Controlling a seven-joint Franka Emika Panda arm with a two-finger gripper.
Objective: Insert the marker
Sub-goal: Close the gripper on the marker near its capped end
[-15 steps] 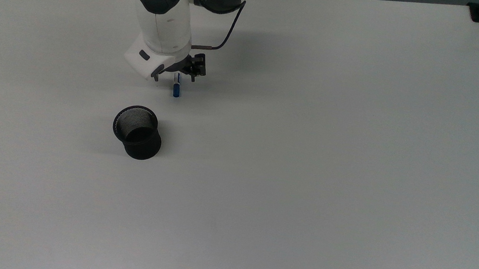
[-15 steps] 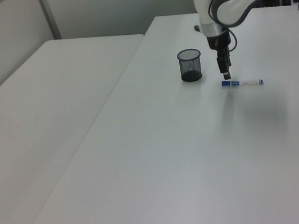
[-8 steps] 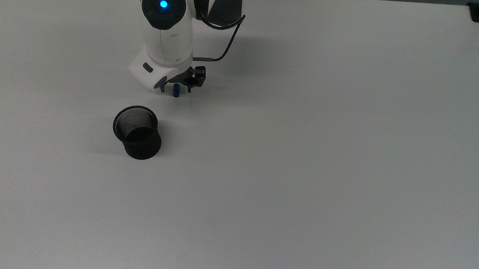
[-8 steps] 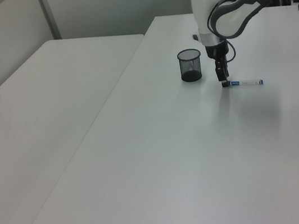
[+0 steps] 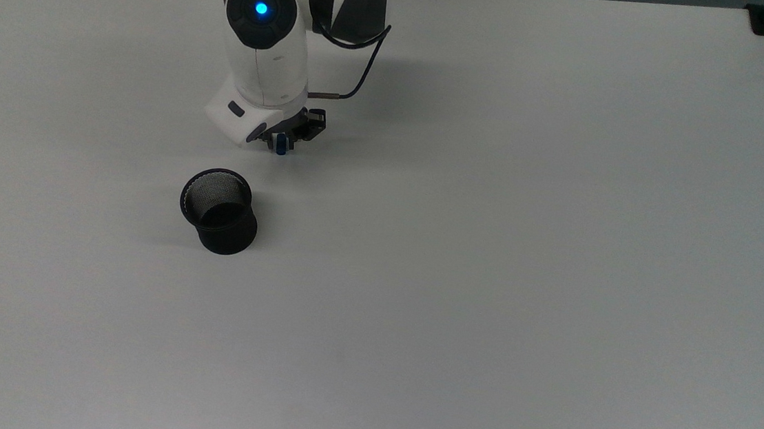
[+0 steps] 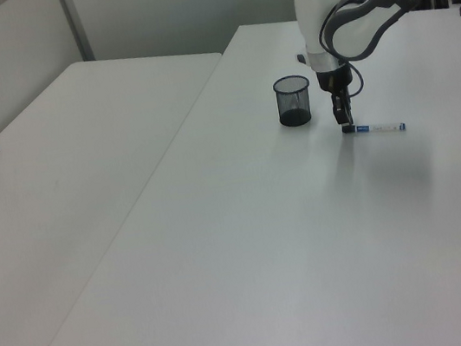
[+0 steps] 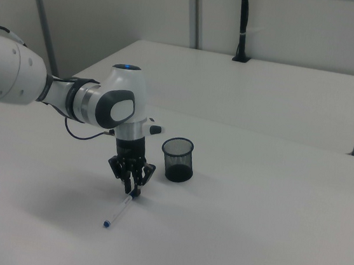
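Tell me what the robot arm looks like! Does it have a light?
The arm is chunky and white, with dark grey bands at its joints. A round black cap on one joint glows with a blue light. A thin dark cable loops along it. At the end sits a small black tool.

My top view looks straight down on the white surface point(image 5: 527, 220) from high above. My left view and right view look across it from opposite ends, farther back. All three share the black mesh cup point(image 5: 219, 210) point(image 6: 293, 100) point(image 7: 178, 159).
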